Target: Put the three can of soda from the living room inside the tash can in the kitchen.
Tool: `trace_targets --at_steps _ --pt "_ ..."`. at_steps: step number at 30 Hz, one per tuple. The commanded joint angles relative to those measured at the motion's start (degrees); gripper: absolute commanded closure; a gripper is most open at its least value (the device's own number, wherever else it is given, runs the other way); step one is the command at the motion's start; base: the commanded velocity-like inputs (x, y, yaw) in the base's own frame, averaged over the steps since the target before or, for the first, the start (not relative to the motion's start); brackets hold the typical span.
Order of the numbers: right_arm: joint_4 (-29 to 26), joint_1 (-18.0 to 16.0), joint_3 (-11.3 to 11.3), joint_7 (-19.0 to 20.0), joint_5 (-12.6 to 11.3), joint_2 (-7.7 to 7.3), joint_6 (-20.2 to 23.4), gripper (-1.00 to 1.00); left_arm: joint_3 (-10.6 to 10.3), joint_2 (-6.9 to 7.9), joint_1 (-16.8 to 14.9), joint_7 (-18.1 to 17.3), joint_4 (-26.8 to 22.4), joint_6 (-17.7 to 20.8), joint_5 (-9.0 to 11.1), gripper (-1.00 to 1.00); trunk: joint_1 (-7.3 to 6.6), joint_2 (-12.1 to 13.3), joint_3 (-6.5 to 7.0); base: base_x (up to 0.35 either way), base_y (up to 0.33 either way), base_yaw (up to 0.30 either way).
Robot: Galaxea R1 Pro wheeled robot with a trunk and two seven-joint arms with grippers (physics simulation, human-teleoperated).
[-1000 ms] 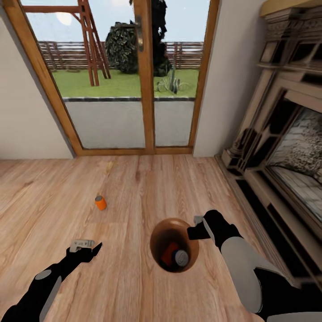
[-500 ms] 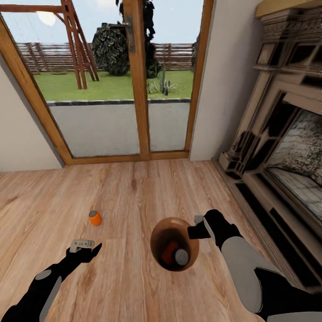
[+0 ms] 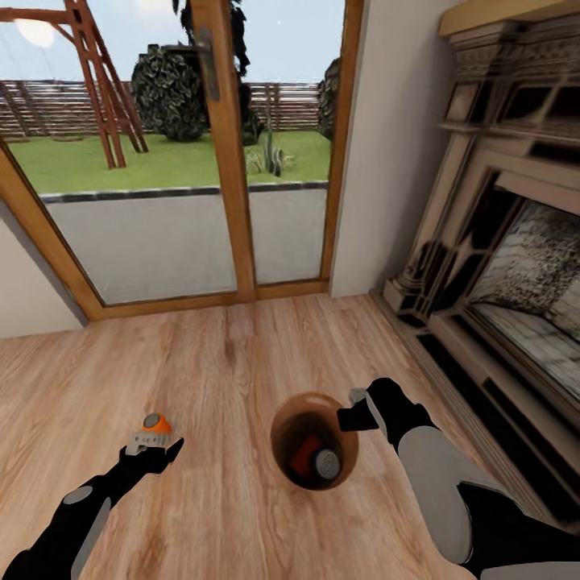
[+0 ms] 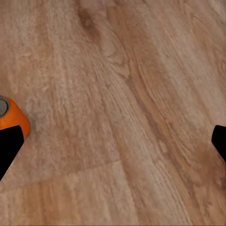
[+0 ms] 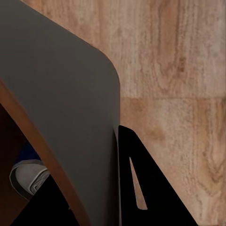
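Note:
One orange can of soda (image 3: 157, 422) stands on the light wood floor, just beyond my left gripper (image 3: 153, 445), which is open. In the left wrist view that can (image 4: 12, 117) sits beside one dark fingertip (image 4: 9, 148), outside the gap. My right gripper (image 3: 354, 415) is shut on the rim of a brown round trash can (image 3: 314, 395), held low over the floor. Inside it lie a second orange can (image 3: 304, 456) and the dark blue can (image 3: 327, 463) with its silvery top. The right wrist view shows the bin's wall (image 5: 61, 94) and the blue can (image 5: 28, 176) inside.
Wood-framed glass doors (image 3: 225, 161) stand ahead, with a garden behind them. A large fireplace (image 3: 499, 258) runs along the right side, its base jutting onto the floor. Open wood floor (image 3: 225, 354) lies between me and the doors.
The whole view has shifted: the robot has rolled forward and turned. The floor can now shows right at my left gripper instead of well ahead. Both arms keep their pose.

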Motion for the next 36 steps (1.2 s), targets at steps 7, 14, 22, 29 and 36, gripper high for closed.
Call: trace_targets --at_steps 7,14,22,29,36 --pt "0.21 -0.03 -0.20 0.42 -1.77 0.06 0.27 1.00 0.02 0.03 0.00 -0.30 -0.44 -0.03 0.23 -1.00 0.00 0.00 0.04 0.249 0.199 -0.015" --pt "0.47 -0.03 -0.13 0.42 -1.69 0.25 0.25 1.00 0.24 0.08 0.00 -0.49 -15.70 13.84 0.76 -1.00 0.00 0.00 0.04 0.264 0.184 -0.001" --pt "0.47 0.19 -0.12 0.06 -1.63 0.38 0.22 1.00 0.84 0.28 -0.45 2.90 -18.95 18.90 0.73 -1.00 0.00 0.00 0.04 0.292 0.114 0.000" --pt "0.44 0.24 -0.11 -0.19 -1.60 0.37 0.26 1.00 0.79 0.63 -0.88 6.20 -3.53 10.72 0.81 -1.00 0.00 0.00 0.04 0.238 0.137 0.000" --pt "0.42 0.24 -0.11 -0.28 -1.60 0.42 0.27 1.00 0.85 0.70 -0.84 6.34 -0.69 9.69 0.88 -1.00 0.00 0.00 0.04 0.045 0.262 0.000"
